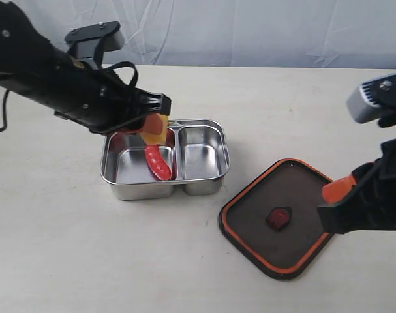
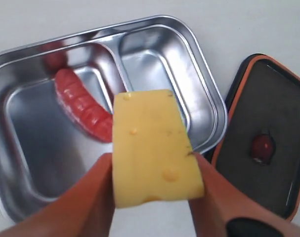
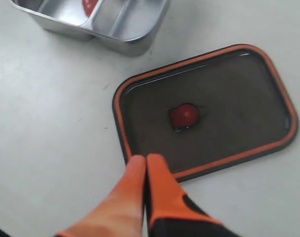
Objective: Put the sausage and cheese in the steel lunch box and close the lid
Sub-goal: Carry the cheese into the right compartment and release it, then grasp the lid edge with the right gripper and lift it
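Note:
The steel lunch box (image 1: 145, 190) stands left of the table's middle, with the red sausage (image 1: 160, 164) lying in its larger compartment against the divider. My left gripper (image 1: 153, 128) hangs over the box's far rim, shut on the yellow cheese (image 1: 158, 130). In the left wrist view the cheese (image 2: 154, 148) sits clamped between both orange fingers (image 2: 90, 197), above the sausage (image 2: 83, 106) and the box (image 2: 209, 94). The dark lid (image 1: 302, 222) with its orange rim lies flat to the right of the box. My right gripper (image 3: 146, 160) is shut and empty well above the table, by the lid's (image 3: 229, 98) right side.
The smaller compartment (image 1: 199, 155) of the box holds nothing. A red valve tab (image 1: 278, 217) sits at the lid's centre. Bare white table (image 1: 119, 261) surrounds the box and lid, with a pale cloth backdrop behind.

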`<state>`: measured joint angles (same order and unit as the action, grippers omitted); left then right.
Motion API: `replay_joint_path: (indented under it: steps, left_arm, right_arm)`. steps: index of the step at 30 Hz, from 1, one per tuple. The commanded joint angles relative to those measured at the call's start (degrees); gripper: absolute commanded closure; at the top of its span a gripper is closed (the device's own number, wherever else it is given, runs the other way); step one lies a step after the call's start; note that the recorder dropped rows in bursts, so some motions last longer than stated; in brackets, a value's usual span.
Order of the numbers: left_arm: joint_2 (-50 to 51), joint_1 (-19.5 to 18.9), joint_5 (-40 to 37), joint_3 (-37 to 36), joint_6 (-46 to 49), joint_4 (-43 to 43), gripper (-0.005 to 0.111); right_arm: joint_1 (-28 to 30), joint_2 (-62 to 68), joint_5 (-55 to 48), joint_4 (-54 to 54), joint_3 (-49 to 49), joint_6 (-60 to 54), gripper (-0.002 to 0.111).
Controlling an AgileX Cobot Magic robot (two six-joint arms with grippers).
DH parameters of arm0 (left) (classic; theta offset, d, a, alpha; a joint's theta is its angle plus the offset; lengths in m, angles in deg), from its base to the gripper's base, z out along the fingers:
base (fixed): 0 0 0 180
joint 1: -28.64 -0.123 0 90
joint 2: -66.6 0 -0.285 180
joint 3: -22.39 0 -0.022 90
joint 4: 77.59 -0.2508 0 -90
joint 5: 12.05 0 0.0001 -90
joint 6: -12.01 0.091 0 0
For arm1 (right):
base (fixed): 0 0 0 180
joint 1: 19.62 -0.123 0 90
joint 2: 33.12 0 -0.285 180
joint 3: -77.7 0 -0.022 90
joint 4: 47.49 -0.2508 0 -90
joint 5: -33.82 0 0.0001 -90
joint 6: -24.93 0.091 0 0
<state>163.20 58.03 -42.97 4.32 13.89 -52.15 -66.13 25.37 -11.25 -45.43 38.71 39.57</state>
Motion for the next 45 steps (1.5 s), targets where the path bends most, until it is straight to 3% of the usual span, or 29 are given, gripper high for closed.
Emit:
replay_joint_path:
  steps: [1,6,13,19,23,29,34,39,45]
  left_arm:
    - [7.1,-0.1,1.5,5.2,11.5,11.7,0.107]
    - [14.2,0.0,0.7,10.4,15.1,17.4,0.107]
    - [19.0,2.0,0.1,14.3,17.9,17.7,0.104]
    - [19.5,2.2,-0.2,14.9,17.9,17.3,0.066]
    - [19.5,2.2,-0.3,14.9,17.9,17.3,0.052]
    - [19.4,2.1,-3.3,14.9,17.9,16.3,0.057]
    - [17.5,2.1,-5.1,14.9,17.9,11.7,0.106]
    - [12.9,2.1,-9.5,14.9,17.9,6.1,0.107]
    - [4.1,2.1,-10.5,9.8,17.9,2.4,0.107]
  right_arm:
    - [-0.2,-5.8,-5.0,8.1,-0.1,6.5,0.108]
    - [-0.2,-11.5,-12.4,11.7,-0.1,8.5,0.108]
    - [-0.2,-17.4,-20.8,15.7,-0.1,10.6,0.108]
    - [-0.2,-20.7,-22.5,16.1,-0.1,12.0,0.108]
    - [-0.2,-20.8,-22.3,16.1,-0.1,12.7,0.108]
    - [-0.2,-20.8,-20.0,17.0,-0.1,16.7,0.108]
    - [-0.2,-18.8,-19.2,20.6,-0.1,22.3,0.108]
    - [-0.2,-12.8,-18.9,23.3,-0.1,26.1,0.104]
    - [-0.1,-3.1,-13.0,30.4,-0.1,33.7,0.077]
